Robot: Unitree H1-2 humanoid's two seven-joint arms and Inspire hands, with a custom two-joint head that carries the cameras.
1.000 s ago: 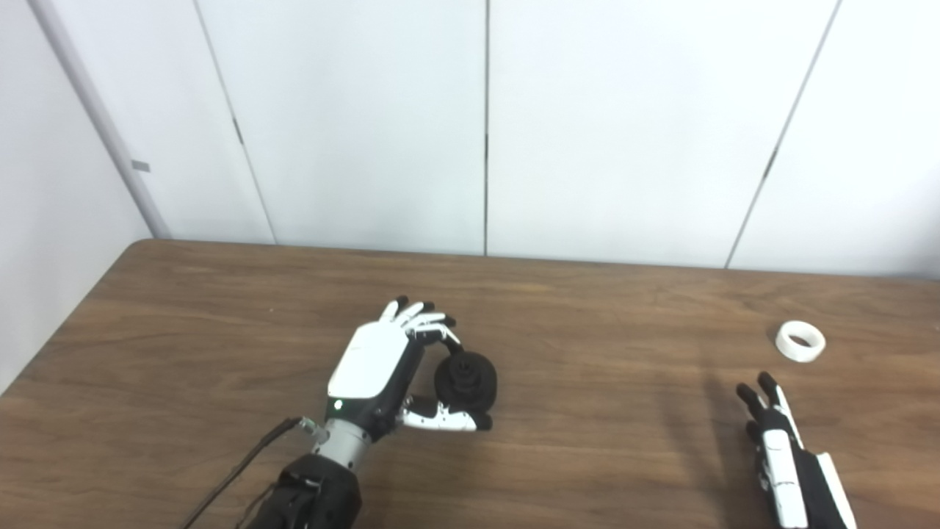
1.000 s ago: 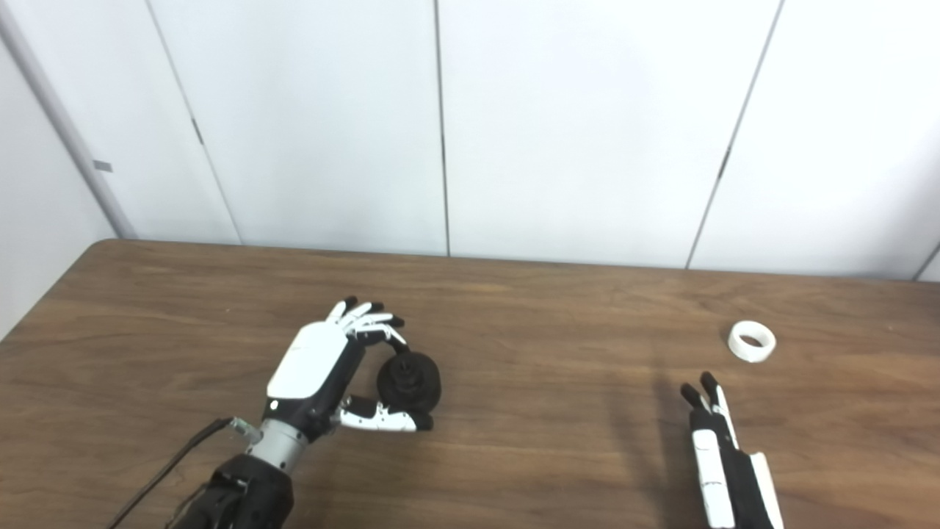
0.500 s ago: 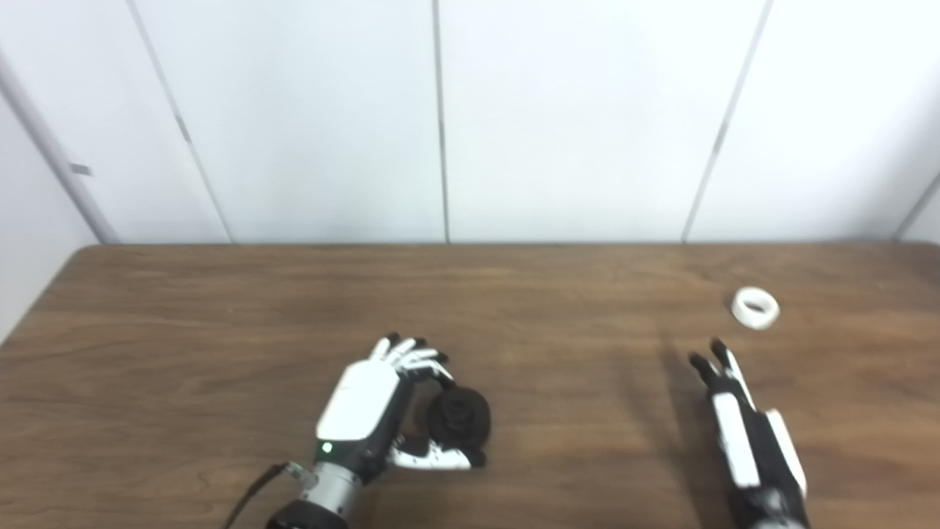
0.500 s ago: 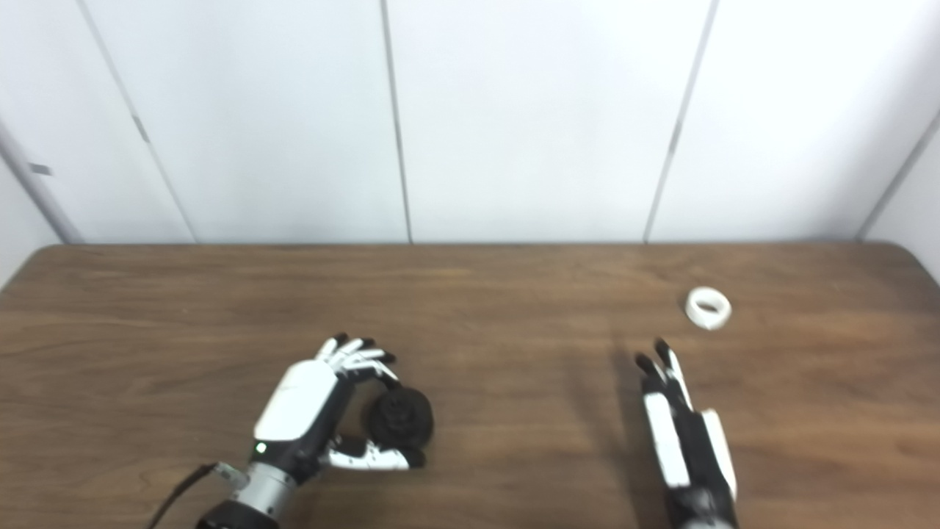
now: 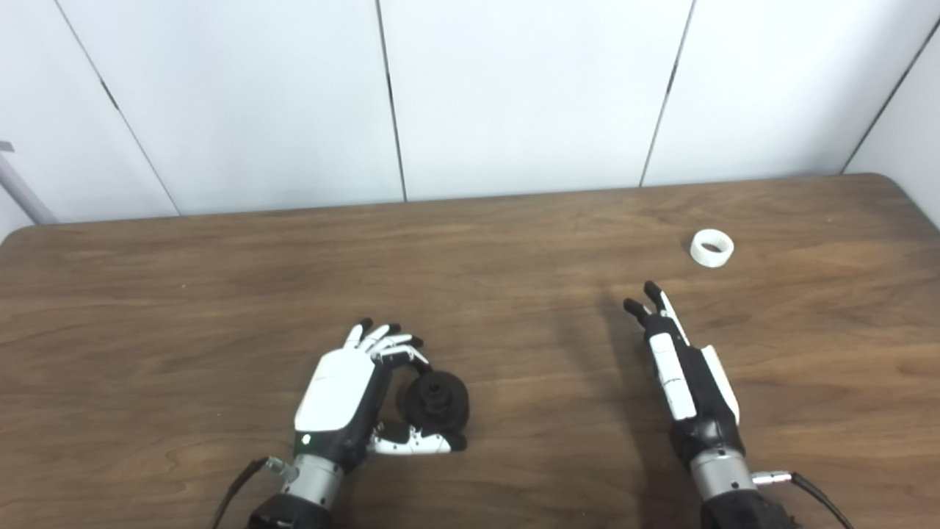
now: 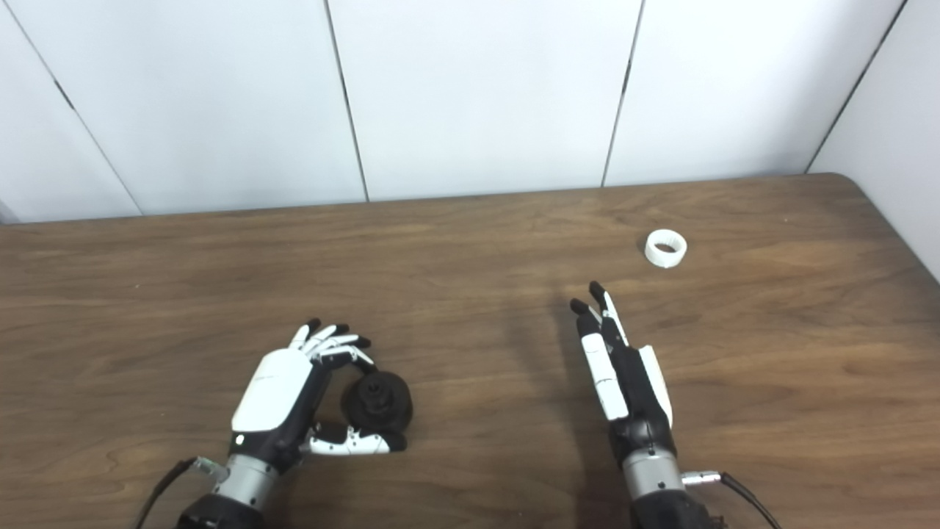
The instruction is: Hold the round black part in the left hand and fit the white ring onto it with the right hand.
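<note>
The likeliest slip is the right hand (image 5: 687, 367) nudging the white ring (image 5: 711, 247) away instead of pinching it, since the ring is small, light and lies flat on the wooden table (image 5: 147, 294), well apart at the hand's 1 o'clock. That hand is empty, its fingers straight and spread little (seen edge-on). The left hand (image 5: 345, 393) is curled around the round black part (image 5: 435, 400), which sits at its 3 o'clock.

Round black part (image 5: 435, 400) flat, hub up, near table front; white ring (image 5: 711, 247) flat, far right
</note>
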